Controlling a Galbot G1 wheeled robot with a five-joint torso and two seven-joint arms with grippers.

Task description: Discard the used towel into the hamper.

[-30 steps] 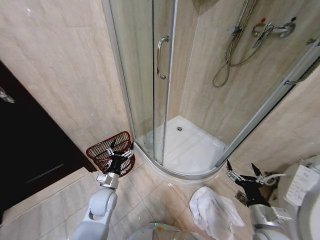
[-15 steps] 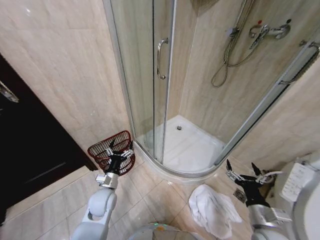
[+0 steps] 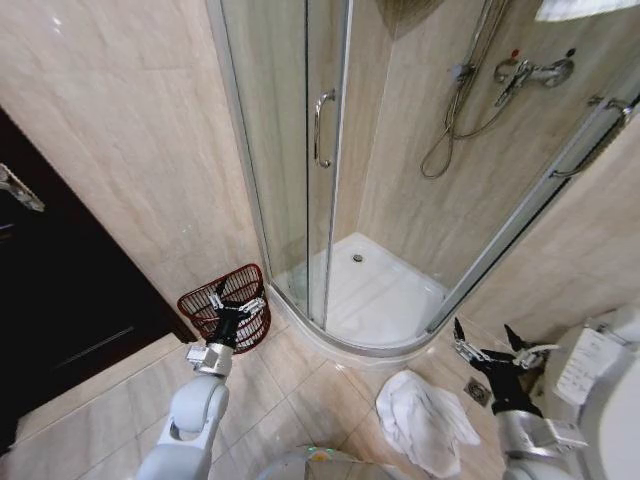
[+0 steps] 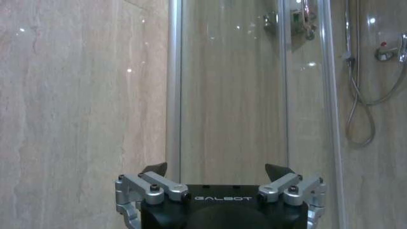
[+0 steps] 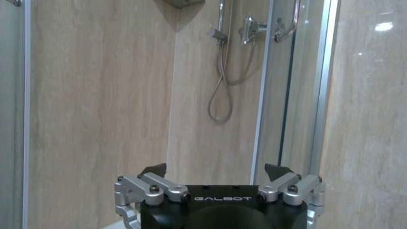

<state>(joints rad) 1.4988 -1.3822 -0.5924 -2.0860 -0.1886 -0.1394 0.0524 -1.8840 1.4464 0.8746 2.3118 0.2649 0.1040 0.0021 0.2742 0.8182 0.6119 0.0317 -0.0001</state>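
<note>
A crumpled white towel [image 3: 424, 420] lies on the tiled floor in front of the shower, low in the head view. The hamper [image 3: 228, 306], a dark red wire basket, stands against the wall to the left of the shower door. My left gripper [image 3: 229, 297] is raised in front of the hamper, open and holding nothing; in its wrist view the left gripper [image 4: 216, 168] faces the shower glass. My right gripper [image 3: 491, 339] stands open just right of the towel and above it; in its wrist view the right gripper [image 5: 216, 168] faces the shower wall.
A curved glass shower enclosure [image 3: 320, 170] with a white tray [image 3: 385, 300] fills the middle. A dark door [image 3: 60, 300] is at the left. A floor drain [image 3: 477, 392] lies by the right gripper, and a white toilet [image 3: 600, 400] sits at the right edge.
The whole head view has shifted slightly, so the camera moved. Both arms hold the same pose and the towel lies where it was.
</note>
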